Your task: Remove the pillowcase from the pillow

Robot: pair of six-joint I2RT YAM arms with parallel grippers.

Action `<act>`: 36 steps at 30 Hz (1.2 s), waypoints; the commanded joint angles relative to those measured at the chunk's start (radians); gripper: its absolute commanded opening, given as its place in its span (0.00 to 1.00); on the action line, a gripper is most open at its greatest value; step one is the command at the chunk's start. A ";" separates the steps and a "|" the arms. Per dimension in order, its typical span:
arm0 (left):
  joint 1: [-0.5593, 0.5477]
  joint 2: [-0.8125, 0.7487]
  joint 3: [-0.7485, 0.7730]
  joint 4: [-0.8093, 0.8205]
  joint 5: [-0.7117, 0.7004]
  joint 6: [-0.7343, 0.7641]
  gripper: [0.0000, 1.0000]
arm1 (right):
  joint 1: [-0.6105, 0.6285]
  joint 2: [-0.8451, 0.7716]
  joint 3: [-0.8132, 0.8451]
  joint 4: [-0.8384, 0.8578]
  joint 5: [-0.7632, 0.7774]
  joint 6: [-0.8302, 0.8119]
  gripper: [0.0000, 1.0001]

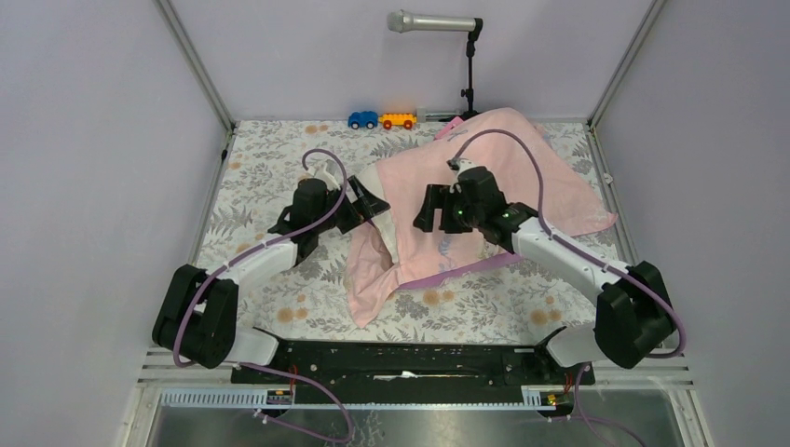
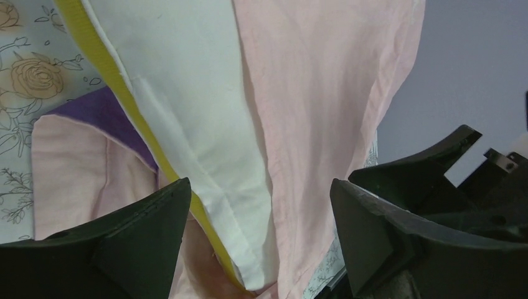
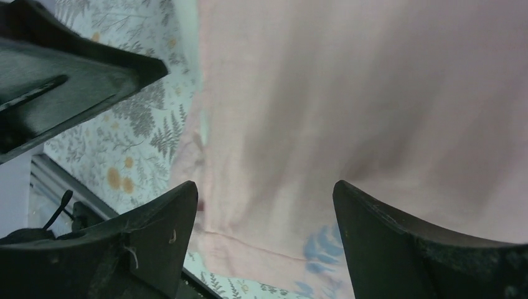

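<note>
The pillowcase [image 1: 522, 172] lies inside out, pale pink, over the middle and right of the table, with a purple hem at its near edge. The white pillow [image 1: 377, 240] shows at the case's left opening. In the left wrist view the pillow [image 2: 187, 93], with its yellow band [image 2: 118, 87], lies between pink folds of the pillowcase [image 2: 324, 93]. My left gripper [image 1: 368, 207] is open, its jaws [image 2: 260, 205] either side of the pillow's corner. My right gripper [image 1: 427, 209] is open and empty [image 3: 266, 212] just above the pink pillowcase [image 3: 348, 93].
A floral cloth [image 1: 270, 168] covers the table. A blue toy car [image 1: 362, 119] and a yellow toy car [image 1: 398, 120] stand at the back edge. A microphone [image 1: 433, 21] on a stand [image 1: 469, 74] rises behind them. Frame posts mark the back corners.
</note>
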 commanded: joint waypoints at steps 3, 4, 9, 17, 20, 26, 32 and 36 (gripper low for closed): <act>0.002 -0.009 -0.011 0.026 -0.066 -0.037 0.88 | 0.147 0.077 0.139 -0.045 0.051 -0.059 0.82; 0.005 -0.012 -0.025 0.036 -0.067 -0.048 0.88 | 0.165 0.082 0.140 -0.051 0.086 -0.069 0.81; 0.078 -0.010 -0.103 0.137 0.002 -0.124 0.87 | 0.272 0.137 0.186 -0.118 0.284 -0.120 0.79; 0.090 -0.031 -0.131 0.135 -0.007 -0.126 0.87 | 0.317 0.268 0.241 -0.188 0.472 -0.150 0.63; 0.090 -0.026 -0.136 0.133 0.005 -0.123 0.87 | 0.318 0.266 0.235 -0.187 0.485 -0.152 0.46; 0.090 -0.004 -0.146 0.155 0.033 -0.123 0.87 | 0.317 0.223 0.209 -0.172 0.518 -0.149 0.05; 0.073 0.059 -0.126 0.231 0.128 -0.130 0.87 | 0.317 0.156 0.154 -0.123 0.488 -0.136 0.03; 0.039 0.117 -0.085 0.243 0.136 -0.140 0.87 | 0.317 0.126 0.124 -0.089 0.453 -0.128 0.03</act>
